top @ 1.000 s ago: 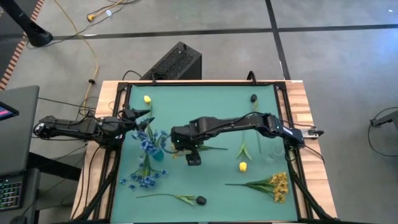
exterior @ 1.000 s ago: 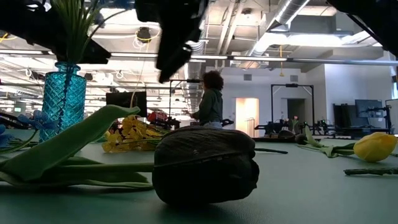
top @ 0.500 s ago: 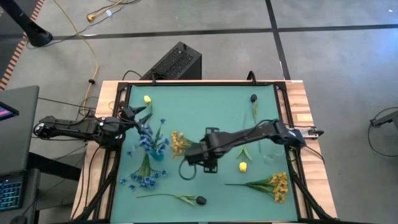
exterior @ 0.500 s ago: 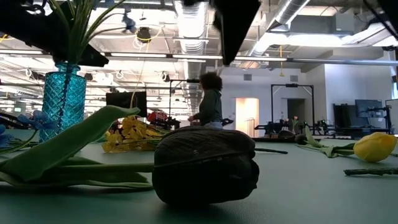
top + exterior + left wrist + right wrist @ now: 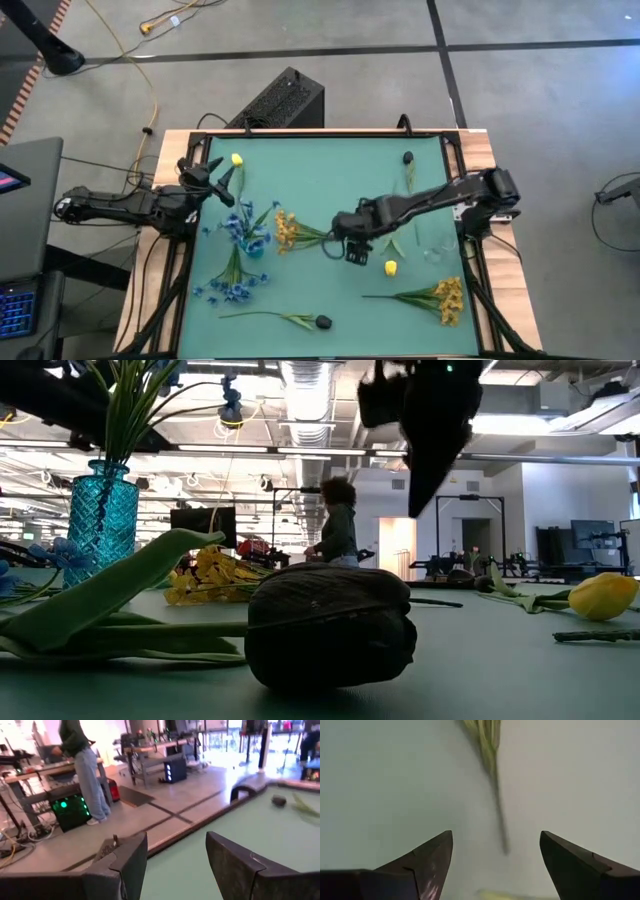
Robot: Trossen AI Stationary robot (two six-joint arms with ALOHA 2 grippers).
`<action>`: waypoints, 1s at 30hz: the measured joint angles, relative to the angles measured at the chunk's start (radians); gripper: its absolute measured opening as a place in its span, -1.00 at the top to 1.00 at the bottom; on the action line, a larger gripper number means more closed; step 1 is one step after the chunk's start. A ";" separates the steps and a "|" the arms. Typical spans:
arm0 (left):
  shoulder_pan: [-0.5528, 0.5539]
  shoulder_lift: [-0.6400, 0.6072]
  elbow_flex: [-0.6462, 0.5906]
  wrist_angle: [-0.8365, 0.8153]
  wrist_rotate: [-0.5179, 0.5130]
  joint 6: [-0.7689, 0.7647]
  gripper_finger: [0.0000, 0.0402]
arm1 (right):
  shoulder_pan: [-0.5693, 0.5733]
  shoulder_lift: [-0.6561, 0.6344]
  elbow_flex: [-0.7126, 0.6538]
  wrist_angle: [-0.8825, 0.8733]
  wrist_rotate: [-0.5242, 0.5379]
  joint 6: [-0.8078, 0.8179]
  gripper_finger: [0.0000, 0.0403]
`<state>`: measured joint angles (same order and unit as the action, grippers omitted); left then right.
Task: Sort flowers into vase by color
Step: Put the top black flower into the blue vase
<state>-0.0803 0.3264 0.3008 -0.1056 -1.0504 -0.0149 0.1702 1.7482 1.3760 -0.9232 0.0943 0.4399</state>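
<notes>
A blue glass vase (image 5: pixel 251 243) (image 5: pixel 101 520) stands left of centre, holding blue sprigs. A yellow-orange sprig (image 5: pixel 291 230) (image 5: pixel 208 574) lies beside it, stem toward my right gripper (image 5: pixel 350 248) (image 5: pixel 495 865). That gripper hovers open, fingers pointing down over a thin green stem (image 5: pixel 498 815). Another yellow-orange sprig (image 5: pixel 444 297), blue sprigs (image 5: pixel 231 285), yellow buds (image 5: pixel 390 267) (image 5: pixel 237 159) and dark buds (image 5: pixel 322 322) (image 5: pixel 408 157) lie flat on the mat. My left gripper (image 5: pixel 213 177) (image 5: pixel 177 865) is open above the mat's far left part.
The green mat has a raised dark frame (image 5: pixel 452 175) with wooden table edges outside it. A black box (image 5: pixel 279 100) and cables lie on the floor beyond the far edge. A person (image 5: pixel 337 520) stands in the room behind. The dark bud (image 5: pixel 330 625) fills the low view's foreground.
My right gripper has drawn back from beside the blue vase toward the table's right, and the yellow-orange sprig that it covered now shows lying next to the vase. My left gripper has shifted a little toward the far edge, away from the blue sprigs.
</notes>
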 joint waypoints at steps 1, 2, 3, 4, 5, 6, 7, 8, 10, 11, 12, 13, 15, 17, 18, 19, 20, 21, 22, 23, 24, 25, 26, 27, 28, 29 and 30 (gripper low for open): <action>0.000 0.000 0.000 0.011 -0.009 0.007 0.05 | -0.014 -0.014 -0.011 -0.008 -0.053 0.030 -0.61; 0.000 0.000 0.000 0.014 -0.011 0.005 0.05 | -0.025 -0.026 -0.012 -0.029 -0.107 0.056 -0.61; 0.000 0.000 0.000 0.011 -0.008 -0.008 0.05 | -0.030 -0.038 -0.012 -0.050 -0.148 0.079 -0.61; 0.000 0.000 0.000 0.001 0.000 -0.024 0.05 | -0.030 -0.049 -0.012 -0.064 -0.169 0.102 -0.61; 0.000 0.000 0.000 -0.017 0.016 -0.041 0.05 | -0.026 -0.061 -0.012 -0.068 -0.175 0.114 -0.61; 0.000 0.000 0.000 -0.041 0.039 -0.055 0.05 | -0.019 -0.071 -0.012 -0.066 -0.173 0.117 -0.61; 0.000 0.001 0.000 -0.062 0.062 -0.065 0.05 | -0.009 -0.080 -0.012 -0.059 -0.158 0.117 -0.61; 0.000 0.002 0.000 -0.073 0.079 -0.073 0.05 | 0.002 -0.086 -0.012 -0.049 -0.140 0.117 -0.61; 0.000 0.001 0.000 -0.069 0.097 -0.073 0.05 | 0.027 -0.089 -0.012 -0.007 -0.118 0.112 -0.61; 0.000 0.001 0.000 -0.065 0.102 -0.076 0.05 | 0.043 -0.083 -0.012 0.032 -0.108 0.105 -0.61; 0.000 0.001 0.000 -0.063 0.105 -0.084 0.05 | 0.058 -0.072 -0.012 0.087 -0.101 0.094 -0.61; 0.000 0.001 0.000 -0.064 0.110 -0.094 0.05 | 0.074 -0.060 -0.012 0.150 -0.098 0.076 -0.61; 0.000 0.001 0.000 -0.075 0.131 -0.112 0.05 | 0.107 -0.028 -0.012 0.280 -0.097 0.029 -0.61; 0.000 0.001 0.000 -0.091 0.156 -0.126 0.05 | 0.143 0.010 -0.012 0.421 -0.097 -0.024 -0.61; 0.000 0.001 0.000 -0.099 0.163 -0.128 0.05 | 0.160 0.033 -0.012 0.491 -0.097 -0.066 -0.61; 0.000 0.001 0.000 -0.104 0.174 -0.132 0.05 | 0.176 0.056 -0.011 0.560 -0.097 -0.116 -0.61; 0.000 0.001 0.000 -0.108 0.181 -0.140 0.05 | 0.189 0.080 -0.012 0.628 -0.098 -0.162 -0.61; 0.000 0.001 0.000 -0.110 0.183 -0.147 0.05 | 0.200 0.107 -0.011 0.696 -0.097 -0.201 -0.61; 0.000 0.001 0.000 -0.110 0.185 -0.154 0.05 | 0.207 0.133 -0.011 0.766 -0.097 -0.237 -0.61; 0.000 0.001 0.000 -0.111 0.192 -0.160 0.05 | 0.213 0.158 -0.011 0.829 -0.097 -0.275 -0.61; 0.000 0.001 0.000 -0.114 0.200 -0.164 0.05 | 0.216 0.185 -0.010 0.885 -0.097 -0.312 -0.61; 0.000 0.001 0.000 -0.115 0.214 -0.169 0.05 | 0.216 0.209 -0.003 0.924 -0.095 -0.347 -0.61; 0.000 0.001 0.000 -0.115 0.233 -0.174 0.05 | 0.216 0.232 0.010 0.936 -0.091 -0.379 -0.61; 0.000 0.001 0.000 -0.117 0.253 -0.181 0.05 | 0.216 0.252 0.030 0.914 -0.082 -0.407 -0.61; 0.000 0.001 0.000 -0.119 0.276 -0.189 0.05 | 0.214 0.267 0.056 0.858 -0.061 -0.418 -0.61; 0.000 0.001 0.000 -0.127 0.298 -0.202 0.05 | 0.213 0.272 0.091 0.768 -0.032 -0.418 -0.61; 0.000 0.001 0.000 -0.141 0.316 -0.215 0.05 | 0.210 0.273 0.131 0.642 0.008 -0.408 -0.61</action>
<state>-0.0805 0.3271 0.3008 -0.2465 -0.7341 -0.2302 0.3801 2.0209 1.5067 -0.2813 0.1026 0.0323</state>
